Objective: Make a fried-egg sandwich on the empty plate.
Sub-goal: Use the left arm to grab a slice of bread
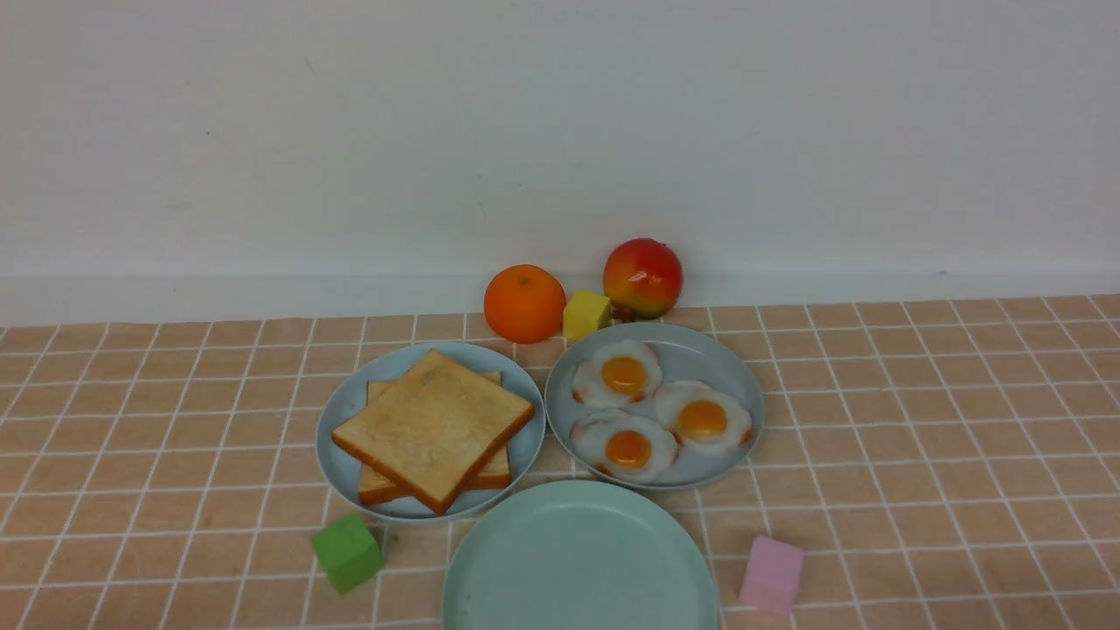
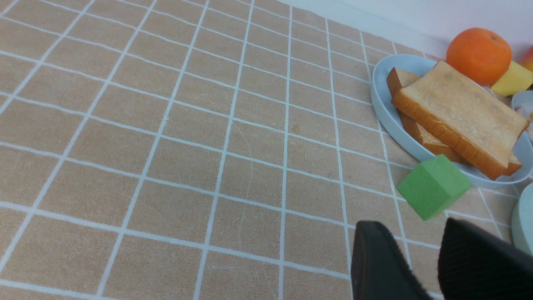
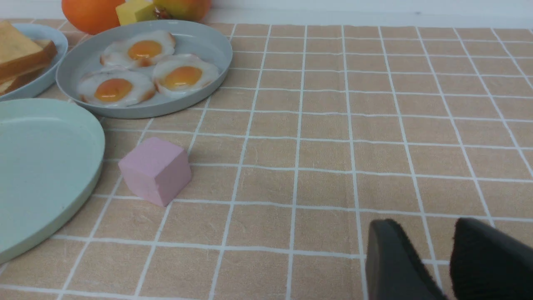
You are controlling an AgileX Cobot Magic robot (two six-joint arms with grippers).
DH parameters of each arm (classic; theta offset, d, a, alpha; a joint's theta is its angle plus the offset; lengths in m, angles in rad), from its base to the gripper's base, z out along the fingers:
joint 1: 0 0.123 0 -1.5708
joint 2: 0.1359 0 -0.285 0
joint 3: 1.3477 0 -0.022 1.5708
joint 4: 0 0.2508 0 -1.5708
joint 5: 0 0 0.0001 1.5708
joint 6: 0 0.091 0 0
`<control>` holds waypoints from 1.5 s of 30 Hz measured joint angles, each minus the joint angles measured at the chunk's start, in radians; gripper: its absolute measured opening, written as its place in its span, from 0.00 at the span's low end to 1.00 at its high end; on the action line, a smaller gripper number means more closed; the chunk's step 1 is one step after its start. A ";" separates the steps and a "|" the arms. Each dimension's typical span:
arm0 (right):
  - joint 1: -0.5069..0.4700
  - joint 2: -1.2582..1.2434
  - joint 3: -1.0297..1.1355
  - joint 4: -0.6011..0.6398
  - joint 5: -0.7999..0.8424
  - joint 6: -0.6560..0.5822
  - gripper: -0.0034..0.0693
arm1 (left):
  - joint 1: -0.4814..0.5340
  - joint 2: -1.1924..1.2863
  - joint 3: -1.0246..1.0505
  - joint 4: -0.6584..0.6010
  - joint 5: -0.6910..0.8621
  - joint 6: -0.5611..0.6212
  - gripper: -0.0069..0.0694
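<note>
Left: Left claw (image 2: pixel 399 237) here. Fingers parted, nothing between them, over bare tiled surface (image 2: pixel 250 158). Yours?

Right: Right claw (image 3: pixel 420 237) likewise — fingers apart, no load. Neither of us shows in the front view.

Left: Site notes, then. Mint-green plate (image 1: pixel 577 560) nearest, bare, its near edge cut off in the front view. Beyond it on my side, the light-blue plate (image 1: pixel 341 472) with two toast slices: upper slice (image 1: pixel 433 429) turned askew across the lower slice (image 1: pixel 381 486). Green block (image 1: pixel 347 553) just beside that plate.

Right: On my side, the grey-blue plate (image 1: pixel 744 385) with three fried eggs, the closest (image 1: pixel 626 444) toward the mint plate. Pink block (image 1: pixel 773 573) near the mint plate. Orange (image 1: pixel 525 304), yellow block (image 1: pixel 586 315) and red-yellow fruit (image 1: pixel 643 277) at the back.

Left: Stage, by my reckoning: the very start. No sandwich built; first step is bread for the base. I judge the upper slice mine — come in over the green block, pinch by the crust, leave the lower one lying, set it flat mid-plate.

Right: Then I'd take one egg, gently, since it looks thin and could slip, and centre it on the bread. Your second slice closes it.
</note>
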 joint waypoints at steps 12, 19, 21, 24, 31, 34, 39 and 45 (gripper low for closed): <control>0.000 0.000 0.000 0.000 0.000 0.000 0.38 | 0.000 0.000 0.000 0.000 0.000 0.000 0.40; 0.000 0.000 0.000 0.000 0.000 0.000 0.38 | 0.000 0.000 0.000 0.000 0.000 0.000 0.40; 0.000 0.000 0.000 0.000 0.000 0.000 0.38 | 0.000 0.000 0.000 0.000 0.000 0.000 0.40; 0.000 0.000 0.000 0.000 0.000 0.000 0.38 | 0.000 0.000 0.000 0.000 0.000 0.000 0.40; 0.000 0.000 0.000 0.000 0.000 0.000 0.38 | 0.000 0.000 0.000 0.036 0.000 0.000 0.40; 0.000 0.000 0.000 0.000 0.000 0.000 0.38 | 0.000 0.000 0.000 0.052 0.000 0.000 0.40; 0.000 0.000 0.000 0.000 0.000 0.000 0.38 | 0.000 0.000 0.000 0.065 0.000 0.000 0.40; 0.000 0.000 0.004 0.001 -0.024 0.000 0.38 | 0.000 0.000 0.000 0.066 -0.038 0.000 0.40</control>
